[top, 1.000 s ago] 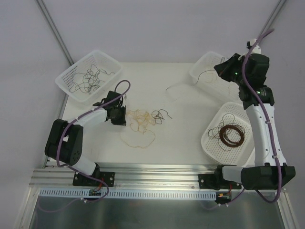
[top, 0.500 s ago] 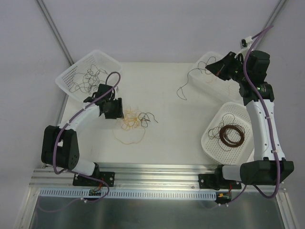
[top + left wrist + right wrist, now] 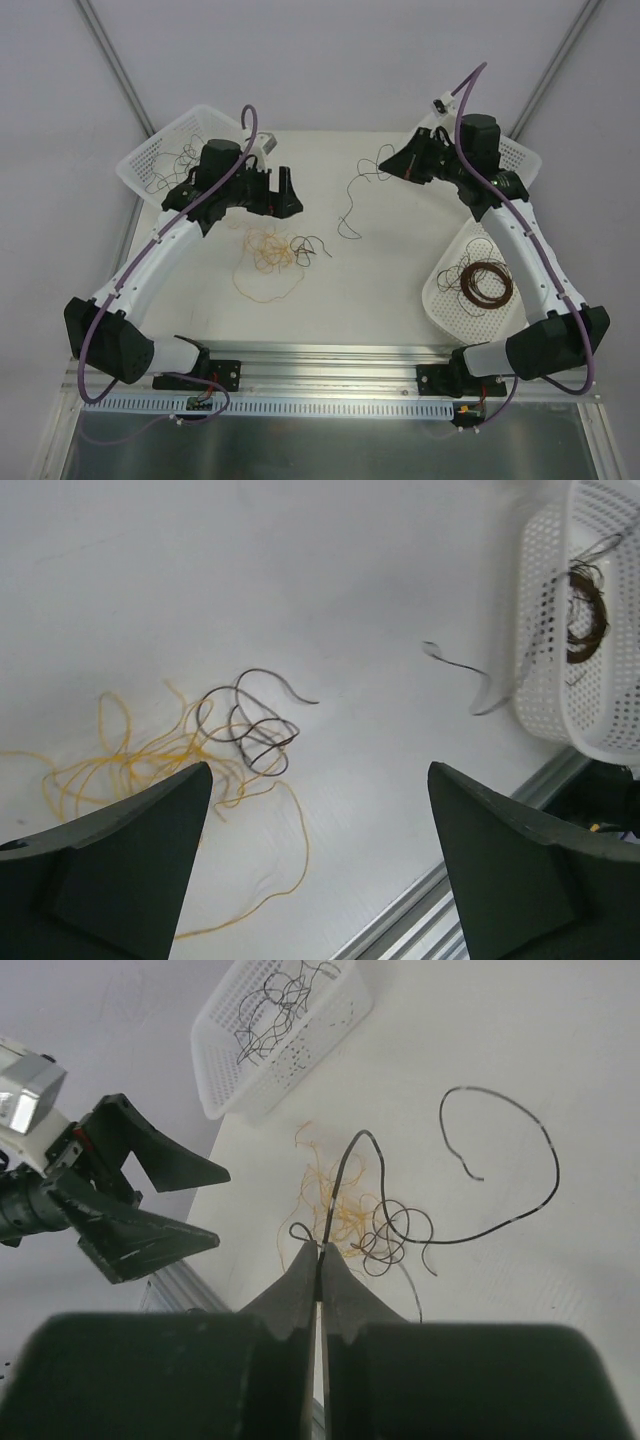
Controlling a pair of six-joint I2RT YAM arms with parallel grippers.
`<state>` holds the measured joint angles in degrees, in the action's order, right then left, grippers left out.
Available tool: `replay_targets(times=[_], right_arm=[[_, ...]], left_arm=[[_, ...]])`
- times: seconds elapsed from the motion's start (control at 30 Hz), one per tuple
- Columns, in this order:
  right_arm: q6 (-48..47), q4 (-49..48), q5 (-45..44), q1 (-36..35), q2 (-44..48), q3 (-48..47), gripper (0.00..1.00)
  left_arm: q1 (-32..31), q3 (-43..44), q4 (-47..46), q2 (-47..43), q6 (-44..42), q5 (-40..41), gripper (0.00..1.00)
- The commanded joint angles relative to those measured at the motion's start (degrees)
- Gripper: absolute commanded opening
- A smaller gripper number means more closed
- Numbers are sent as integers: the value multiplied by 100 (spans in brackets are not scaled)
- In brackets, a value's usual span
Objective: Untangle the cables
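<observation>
Black cable pinched between closed right jaws; left jaws wide apart, empty.

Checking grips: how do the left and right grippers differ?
The left gripper has fingers wide apart; the right gripper has them pressed together. The left gripper holds nothing; the right gripper pinches a thin dark cable. Both have dark fingers and face the yellow tangle.

- The white surface carries a loose tangle of cables near its middle: yellow-tan strands, with a few dark ones on their right.
- The far-left basket sits at one far corner.
- The far-right basket is mostly hidden.
- The near-right basket holds a brown wire coil.
</observation>
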<state>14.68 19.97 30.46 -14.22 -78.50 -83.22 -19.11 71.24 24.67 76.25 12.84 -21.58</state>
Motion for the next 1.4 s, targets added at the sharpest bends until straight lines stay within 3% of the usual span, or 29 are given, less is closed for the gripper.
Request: replay_targets(times=[0.0,0.23,0.57,0.73,0.77,0.9,1.13,1.17,1.23,1.27,1.37], right_arm=[[-70,-230,118,-326,-86,-19,1],[44,-353,294,-793,-227,-62,1],[185,-450,496,-1223,-148,-28,1],[220,-494,487,-1338,-69,60,1],[229,-485,487,-1355,-60,69,1],[211,-494,479,-1417,-16,139,1],[176,-502,470,-1417,71,254,2],[132,-442,435,-1417,98,254,14],[-17,-336,365,-1417,168,262,30],[-87,-205,269,-1417,194,262,47],[-403,146,23,-1408,387,236,69]], left_arm=[[-608,512,-67,-215,-500,-242,91],[-1384,689,-673,-189,-1204,-153,89],[-1674,707,-1122,127,-1460,-48,75],[-1727,619,-1201,197,-1442,-161,49],[-1727,610,-1210,197,-1442,-205,35],[-1754,619,-1245,180,-1337,-294,1],[-1754,628,-1271,145,-1128,-285,0],[-1754,628,-1271,153,-1082,-207,0],[-1754,628,-1280,154,-1056,-75,0],[-1754,636,-1280,154,-1056,4,0],[-1719,750,-1280,206,-1064,233,0]])
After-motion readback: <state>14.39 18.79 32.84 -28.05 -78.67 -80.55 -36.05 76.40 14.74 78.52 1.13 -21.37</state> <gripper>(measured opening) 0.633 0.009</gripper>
